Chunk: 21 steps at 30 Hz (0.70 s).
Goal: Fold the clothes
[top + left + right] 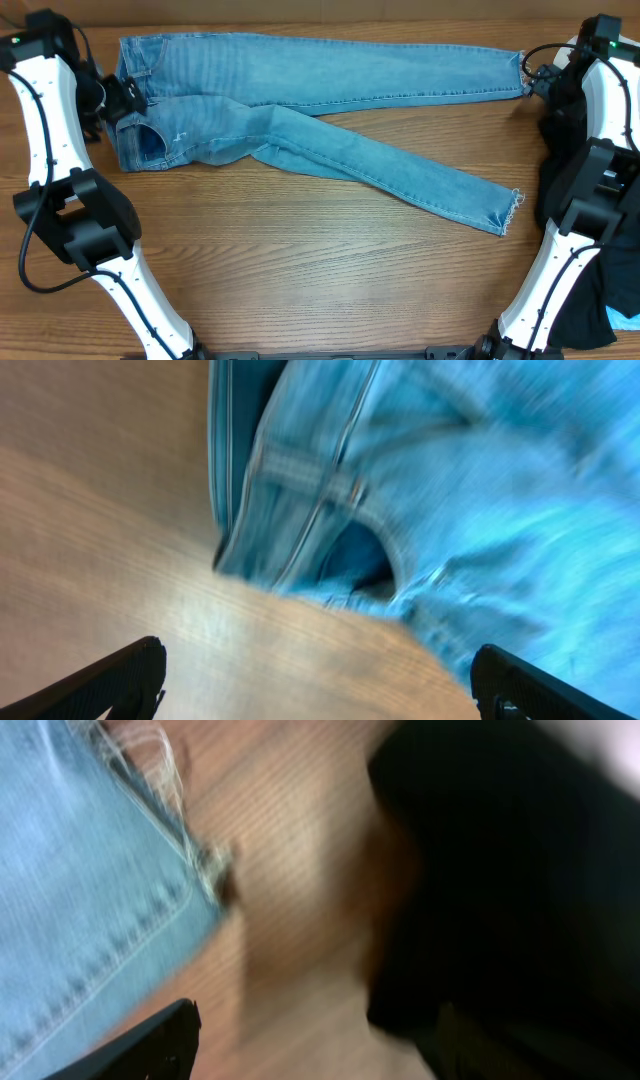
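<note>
the wooden surface (300, 280) is bare on the near side of the jeans (300, 100). the two white arms rise from that near edge, the left arm (45, 130) past the waist end of the jeans and the right arm (590, 190) past the ankle end.

the jeans lie unfolded on the surface, rumpled near the waist. the waist (135, 100) is at the left and the legs run to the right, spread apart like a thin v. the near leg (400, 170) slants toward the near side and ends in a frayed hem (508, 212). the far leg (350, 75) runs almost straight. its hem (520, 72) is frayed too.

the left end effector (122, 100) is right at the waist of the jeans. in its own blurry view the left end effector (315, 655) is spread wide with nothing in it, over bare wood just beside the waistband (300, 470).

the right end effector (535, 80) is just beside the hem of the far leg. in its blurry view its fingers (150, 1040) stand apart and pinch nothing. the loose threads (160, 760) of the jeans are on one side, and a black garment (520, 870) is on the other side, with wood between. from above, the black garment (560, 130) lies past the ankle end of the jeans, under the right arm.
</note>
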Available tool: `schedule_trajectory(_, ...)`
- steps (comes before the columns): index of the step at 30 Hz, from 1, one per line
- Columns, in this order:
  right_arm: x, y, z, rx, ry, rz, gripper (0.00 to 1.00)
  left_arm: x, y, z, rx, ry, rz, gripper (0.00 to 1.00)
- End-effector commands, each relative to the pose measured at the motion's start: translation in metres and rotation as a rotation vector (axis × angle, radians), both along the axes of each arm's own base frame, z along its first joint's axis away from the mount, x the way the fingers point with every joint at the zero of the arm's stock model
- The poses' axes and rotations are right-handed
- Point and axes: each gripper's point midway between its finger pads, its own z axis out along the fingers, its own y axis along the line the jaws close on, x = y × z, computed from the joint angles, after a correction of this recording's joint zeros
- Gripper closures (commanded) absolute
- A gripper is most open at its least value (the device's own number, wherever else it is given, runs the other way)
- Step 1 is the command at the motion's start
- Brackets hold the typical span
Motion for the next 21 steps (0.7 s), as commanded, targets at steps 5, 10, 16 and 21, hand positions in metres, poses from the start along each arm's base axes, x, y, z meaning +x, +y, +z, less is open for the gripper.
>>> schedule_trajectory(5, -0.018, 0.003, 0.083, -0.031, -0.069, -0.015, 0.2, -0.016, 0.01, -0.043, 0.075, 0.096, -0.011, 0.0)
schedule_trajectory(10, -0.027, 0.006, 0.08, -0.012, -0.034, -0.037, 0.21, -0.012, 0.015, -0.074, 0.103, 0.08, -0.009, 0.33)
schedule_trajectory(16, -0.036, 0.009, 0.078, 0.0, 0.003, -0.037, 0.21, -0.028, 0.009, -0.111, 0.087, 0.125, -0.02, 0.32)
schedule_trajectory(21, -0.066, 0.013, 0.072, 0.023, 0.123, -0.053, 0.21, -0.049, 0.007, -0.117, 0.076, 0.196, -0.023, 0.91)
